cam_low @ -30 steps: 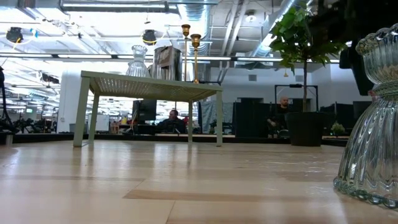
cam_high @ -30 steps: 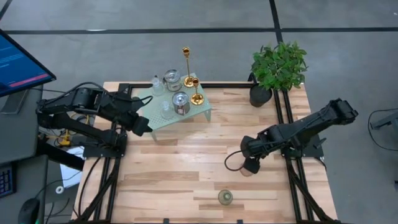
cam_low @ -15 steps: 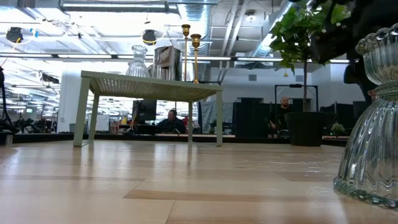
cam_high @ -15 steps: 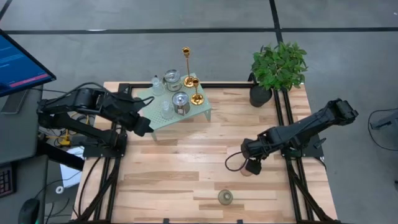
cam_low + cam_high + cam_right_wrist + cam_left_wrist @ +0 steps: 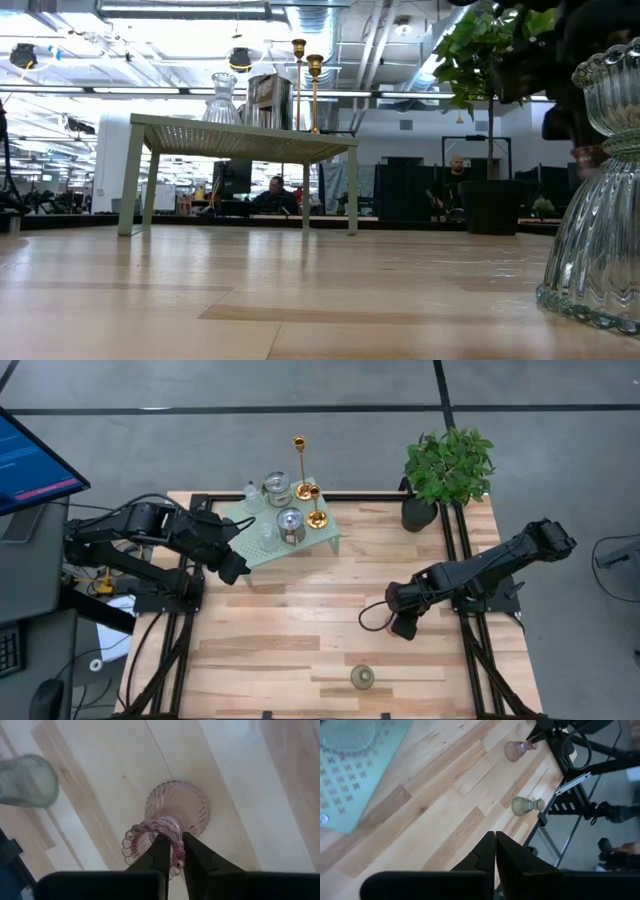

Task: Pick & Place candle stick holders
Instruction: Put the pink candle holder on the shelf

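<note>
**Desk:** What is shown at the right tool [image 5: 172, 851]?

**Photographer:** Its two dark fingers are seen pinched on the scalloped rim of a ribbed pink glass candle holder [image 5: 172, 820], which stands upright on the pale wooden counter [image 5: 290, 630], well apart from the mint-green perforated metal rack [image 5: 285, 535] toward the right edge. In the high view the holder is hidden under the tool [image 5: 404, 625].

**Desk:** And the left tool?

**Photographer:** The left tool [image 5: 495, 851] is seen with its fingers pressed together, nothing between them, hanging just beside the rack's near left corner [image 5: 232, 568].

**Desk:** Where are the other holders found?

**Photographer:** On the rack are grouped a tall slim gold candlestick [image 5: 299, 458], a short gold candlestick [image 5: 316, 508], two silvery metal cups [image 5: 290, 525] and small clear glass holders [image 5: 253, 495]. A greenish ribbed glass holder [image 5: 362, 677] is set alone near the counter's front edge, far from the rack; in the low view it fills the right side [image 5: 596, 200].

**Desk:** Anything else in frame?

**Photographer:** A potted green plant [image 5: 447, 468] is placed to the right of the rack, at the counter's far corner. Seated people [image 5: 276, 190] are made out in the room beyond the rack.
</note>
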`<state>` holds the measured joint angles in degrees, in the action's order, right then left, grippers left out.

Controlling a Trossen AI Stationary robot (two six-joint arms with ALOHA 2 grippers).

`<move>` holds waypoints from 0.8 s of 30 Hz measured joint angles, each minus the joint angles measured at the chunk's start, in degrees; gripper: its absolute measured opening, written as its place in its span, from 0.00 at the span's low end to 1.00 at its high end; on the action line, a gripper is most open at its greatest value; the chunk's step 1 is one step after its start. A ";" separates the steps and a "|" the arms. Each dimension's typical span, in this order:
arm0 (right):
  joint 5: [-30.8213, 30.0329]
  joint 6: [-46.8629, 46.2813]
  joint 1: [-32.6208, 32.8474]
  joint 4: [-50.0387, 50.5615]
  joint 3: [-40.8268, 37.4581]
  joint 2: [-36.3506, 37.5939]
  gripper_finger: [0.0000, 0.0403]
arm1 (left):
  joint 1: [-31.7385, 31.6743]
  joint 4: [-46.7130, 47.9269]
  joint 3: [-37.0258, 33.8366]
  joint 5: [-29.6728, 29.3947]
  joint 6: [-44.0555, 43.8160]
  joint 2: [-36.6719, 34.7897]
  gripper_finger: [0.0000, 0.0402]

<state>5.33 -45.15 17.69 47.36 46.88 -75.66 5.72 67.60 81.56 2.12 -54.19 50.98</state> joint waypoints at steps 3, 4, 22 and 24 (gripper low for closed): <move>1.91 0.75 -1.02 -0.78 0.21 -0.11 0.06 | 0.00 -0.93 0.02 0.03 3.91 1.12 0.03; 2.91 1.40 -1.27 -0.40 0.83 -0.13 0.06 | 0.00 -1.50 0.02 0.01 5.17 1.65 0.03; 3.67 13.66 -6.06 9.37 27.13 -0.11 0.03 | 0.76 -21.74 0.02 5.63 37.03 16.95 0.45; 3.66 14.25 -6.27 9.69 28.81 -0.11 0.03 | 0.76 -25.40 0.00 6.30 39.31 18.66 0.48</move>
<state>8.99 -30.90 11.42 57.05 75.69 -75.77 6.48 42.20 81.56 8.42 -14.88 69.64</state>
